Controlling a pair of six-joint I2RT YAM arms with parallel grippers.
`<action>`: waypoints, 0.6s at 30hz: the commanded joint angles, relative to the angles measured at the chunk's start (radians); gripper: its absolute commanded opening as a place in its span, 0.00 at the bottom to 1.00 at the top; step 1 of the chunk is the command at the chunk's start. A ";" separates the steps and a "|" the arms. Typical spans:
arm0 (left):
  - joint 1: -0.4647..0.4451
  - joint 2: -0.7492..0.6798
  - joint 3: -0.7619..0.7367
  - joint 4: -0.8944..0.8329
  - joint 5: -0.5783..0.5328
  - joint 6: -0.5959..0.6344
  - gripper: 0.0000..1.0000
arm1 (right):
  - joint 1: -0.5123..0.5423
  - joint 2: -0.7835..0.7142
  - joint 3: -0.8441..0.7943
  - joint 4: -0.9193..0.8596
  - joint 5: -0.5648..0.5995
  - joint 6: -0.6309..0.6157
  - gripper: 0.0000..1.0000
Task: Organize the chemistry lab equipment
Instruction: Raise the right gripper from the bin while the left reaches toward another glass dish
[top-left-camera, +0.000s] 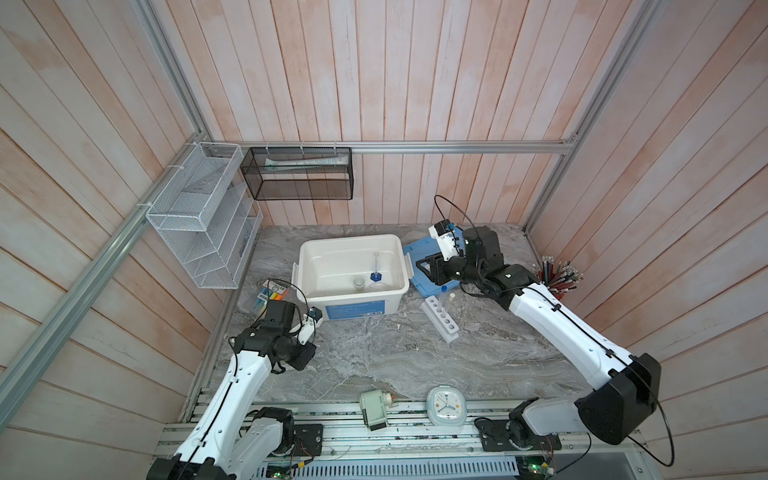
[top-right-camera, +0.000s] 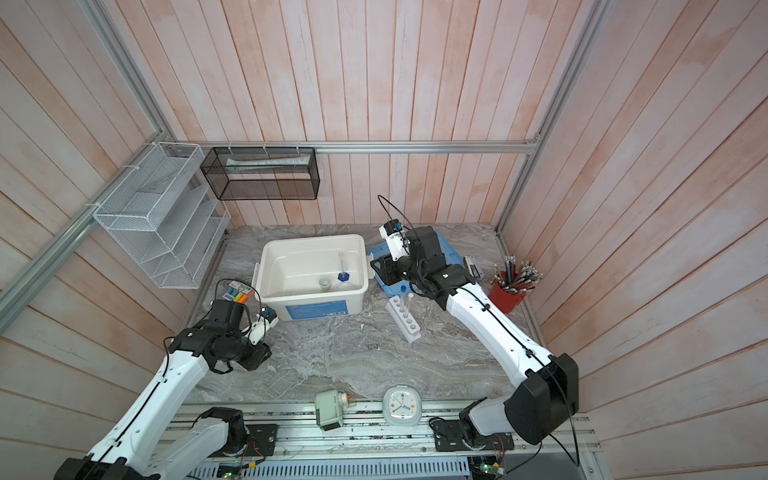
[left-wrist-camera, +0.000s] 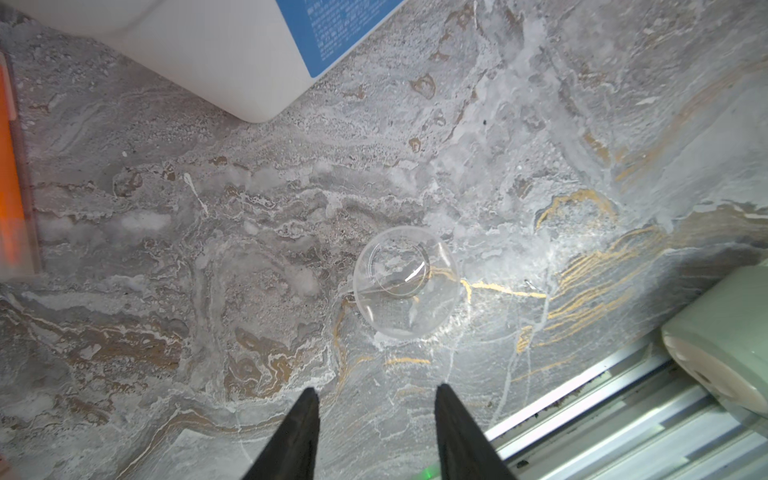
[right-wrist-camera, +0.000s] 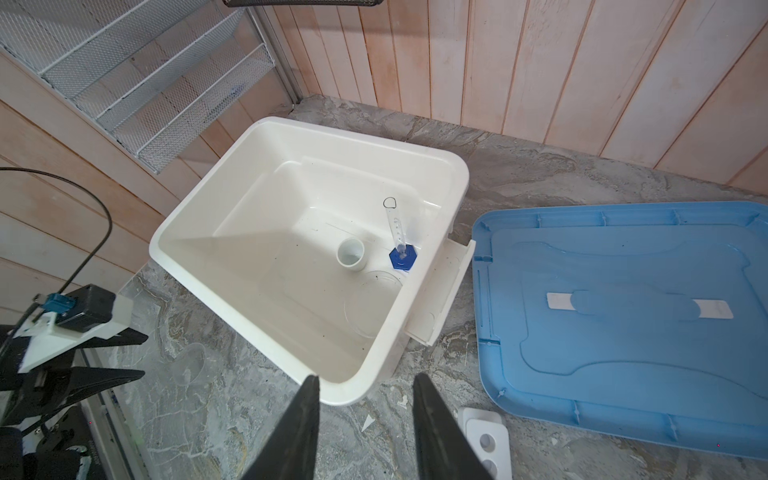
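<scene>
A small clear cup (left-wrist-camera: 405, 282) stands on the marble just ahead of my left gripper (left-wrist-camera: 376, 395), which is open and empty; the cup (right-wrist-camera: 191, 365) also shows in the right wrist view. My right gripper (right-wrist-camera: 365, 380) is open and empty too, hovering by the near corner of the white bin (top-left-camera: 349, 239). Inside the bin stand a blue-based clear cylinder (right-wrist-camera: 399, 237), a small cup (right-wrist-camera: 351, 254) and a clear round dish (right-wrist-camera: 374, 303). The white six-hole rack (top-left-camera: 440, 318) lies right of the bin, with a blue-capped tube (top-left-camera: 444, 287) and a white-capped tube (top-left-camera: 452, 296) at its far end.
The bin's blue lid (right-wrist-camera: 623, 311) lies flat to its right. A red cup of pencils (top-left-camera: 557, 278) stands at the right wall. A clock (top-left-camera: 446, 405) and a pale green device (top-left-camera: 374, 409) sit at the front edge. A marker pack (top-left-camera: 270, 293) lies left of the bin.
</scene>
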 joint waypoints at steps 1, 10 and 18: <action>0.007 0.048 0.023 0.036 0.003 -0.020 0.43 | -0.016 -0.004 -0.021 0.043 -0.065 0.021 0.38; 0.007 0.162 0.043 0.077 0.007 -0.038 0.38 | -0.044 0.020 -0.047 0.080 -0.161 0.057 0.37; 0.001 0.230 0.064 0.085 -0.021 -0.063 0.30 | -0.062 0.015 -0.063 0.093 -0.186 0.069 0.36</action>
